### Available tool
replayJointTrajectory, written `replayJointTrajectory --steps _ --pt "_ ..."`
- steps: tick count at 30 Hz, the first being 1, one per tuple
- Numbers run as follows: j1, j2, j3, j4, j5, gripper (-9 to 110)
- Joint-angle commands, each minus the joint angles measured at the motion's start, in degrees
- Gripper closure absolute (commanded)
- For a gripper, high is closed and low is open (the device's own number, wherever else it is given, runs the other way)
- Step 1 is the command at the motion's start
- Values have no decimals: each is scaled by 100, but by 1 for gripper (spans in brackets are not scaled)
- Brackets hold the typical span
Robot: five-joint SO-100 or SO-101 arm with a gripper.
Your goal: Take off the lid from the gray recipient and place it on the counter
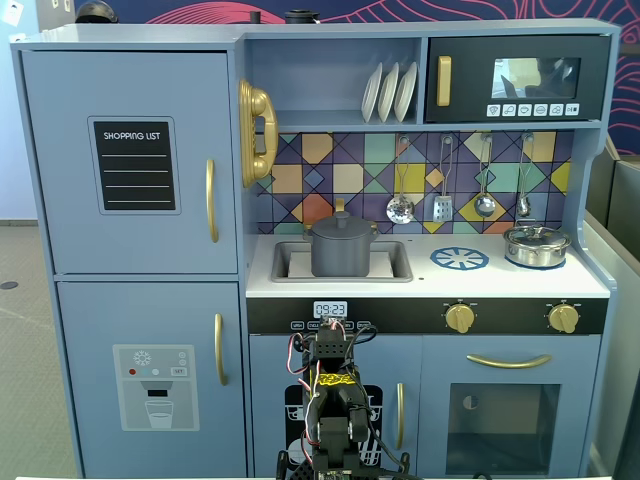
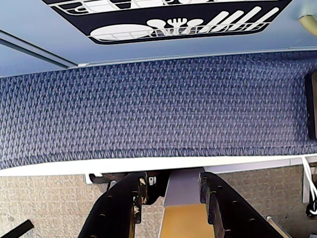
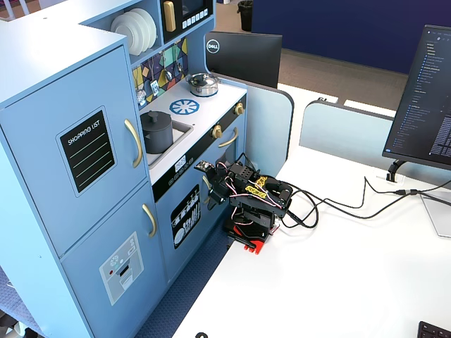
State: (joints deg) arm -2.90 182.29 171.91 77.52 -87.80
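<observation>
The gray recipient point(image 1: 342, 255) stands in the sunken sink point(image 1: 395, 266) of the white counter point(image 1: 500, 282), with the lid point(image 1: 342, 224) lying on top of it, knob up. Another fixed view shows the same pot point(image 3: 156, 134) and lid point(image 3: 155, 117) on the counter point(image 3: 166, 105). My arm sits folded low on the white table in front of the kitchen's lower doors, well below the counter. In the wrist view my gripper point(image 2: 171, 181) is open and holds nothing; it points down at blue carpet. The pot is out of the wrist view.
A shiny silver pot point(image 1: 536, 246) with its own lid stands at the counter's right, beside the blue burner print point(image 1: 459, 259). Utensils hang on the tiled back wall above. A monitor point(image 3: 423, 91) and cables point(image 3: 338, 204) lie on the table to the arm's right.
</observation>
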Motion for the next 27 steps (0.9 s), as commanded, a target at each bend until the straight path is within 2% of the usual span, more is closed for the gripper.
replayJointTrajectory --steps 1,11,15,20,27 --pt "439 -9 9 1020 -62 101" --pt "439 -9 9 1002 -220 101" --pt "483 -18 -237 105 -281 102" --pt "325 -475 -1626 -1266 -404 102" --pt "237 -1072 -3340 -2162 -686 102"
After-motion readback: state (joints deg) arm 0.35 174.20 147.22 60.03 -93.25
